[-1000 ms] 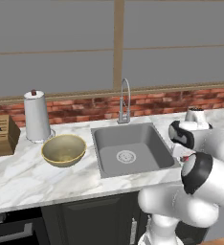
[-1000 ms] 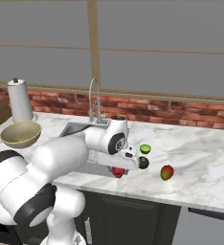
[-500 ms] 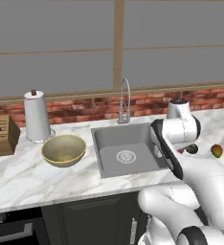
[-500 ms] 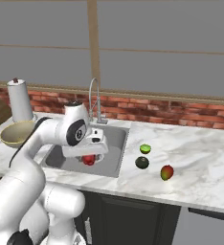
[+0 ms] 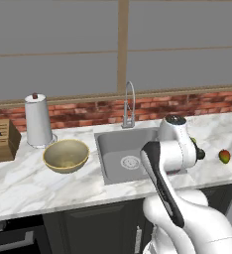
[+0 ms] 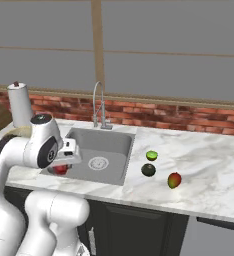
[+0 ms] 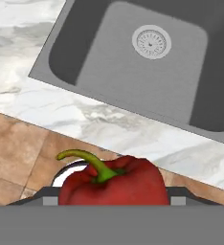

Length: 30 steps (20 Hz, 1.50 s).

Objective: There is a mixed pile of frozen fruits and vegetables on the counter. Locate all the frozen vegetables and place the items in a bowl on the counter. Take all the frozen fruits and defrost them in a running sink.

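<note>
- Nearest to us, our gripper point(image 6: 64, 165) is pinching the red pepper point(image 7: 111, 184), one of the frozen vegetables; in the hand view its green stem curls up between the finger tips, with the front edge of the counter point(image 7: 109, 119) above it.
- A second ago the pepper was at the pile on the right side of the counter; half a second ago we carried it over the sink point(image 6: 101, 152); now, in the right base view, it hangs at the sink's front left corner, so the swing toward the bowl is well under way.
- We judge this first vegetable about halfway along: the bowl point(image 5: 66, 155) sits on the counter past the sink's left side, near the paper towel roll point(image 5: 38, 120), and nothing is in it yet.
- Farther right, three items remain from the mixed pile: the lime-green ball point(image 6: 151, 155), the dark green lump point(image 6: 148, 170) just beside it, and the red-yellow-green fruit point(image 6: 174, 180) a little apart.
- So one vegetable and both fruits are left to move.
</note>
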{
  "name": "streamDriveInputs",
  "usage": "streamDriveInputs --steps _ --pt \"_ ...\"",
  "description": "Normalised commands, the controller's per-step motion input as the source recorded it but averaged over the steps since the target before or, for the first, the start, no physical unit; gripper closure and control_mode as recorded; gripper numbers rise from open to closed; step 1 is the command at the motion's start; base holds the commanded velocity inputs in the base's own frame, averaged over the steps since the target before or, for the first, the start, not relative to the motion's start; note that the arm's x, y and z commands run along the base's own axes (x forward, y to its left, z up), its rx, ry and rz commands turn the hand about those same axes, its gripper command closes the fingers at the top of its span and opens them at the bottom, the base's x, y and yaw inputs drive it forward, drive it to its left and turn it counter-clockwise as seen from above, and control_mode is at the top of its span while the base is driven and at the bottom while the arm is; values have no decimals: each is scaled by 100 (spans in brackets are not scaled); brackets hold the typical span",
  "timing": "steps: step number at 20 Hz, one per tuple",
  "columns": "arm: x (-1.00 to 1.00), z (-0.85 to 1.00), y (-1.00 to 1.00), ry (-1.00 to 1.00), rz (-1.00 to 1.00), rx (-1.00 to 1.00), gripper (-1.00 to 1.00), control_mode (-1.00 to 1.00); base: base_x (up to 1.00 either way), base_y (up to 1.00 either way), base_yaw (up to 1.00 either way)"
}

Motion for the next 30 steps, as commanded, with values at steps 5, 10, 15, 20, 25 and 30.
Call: streamDriveInputs --steps 5,10,15,20,25,30 --pt "4 75 100 4 18 -10 100 -100 0 0 0" --pt "43 67 100 12 11 -10 100 -100 0 0 0" --pt "93 24 100 9 6 -2 100 -100 0 0 0" --pt "100 4 100 5 0 0 100 -100 0 0 0" --pt "99 -5 100 5 0 0 100 -100 0 0 0" --pt "72 -12 74 3 3 0 100 -100 0 0 0"
